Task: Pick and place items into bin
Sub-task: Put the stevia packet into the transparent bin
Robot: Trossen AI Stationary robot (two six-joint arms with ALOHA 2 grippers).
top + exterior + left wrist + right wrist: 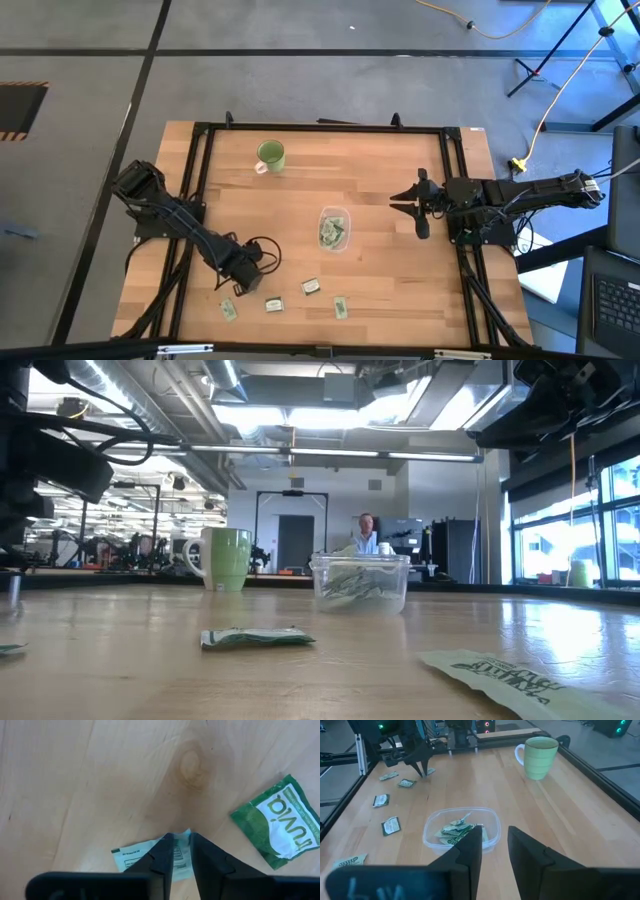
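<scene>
My left gripper (181,865) points down at the table's near left part (240,275), shut on a whitish-green packet (145,857). A second, green packet (280,822) lies flat beside it. More packets lie flat near the near edge (273,305), (311,287), (341,308), (229,310). The clear bin (334,228) stands mid-table with several packets inside (455,832). My right gripper (495,847) is open and hovers to the right of the bin (412,205), touching nothing. My left gripper pinches the whitish-green packet by one short end (181,851) between its two fingertips, coming from above and pointing down. The rest of the packet reaches out sideways from the fingers close over the wood; I cannot tell whether it is lifted clear.
A green mug (270,155) stands upright near the far edge, left of centre. One packet (500,675) lies close to the low camera, another (257,637) mid-table. A black frame rail (200,200) borders the tabletop. A person shows far behind the bin in the room.
</scene>
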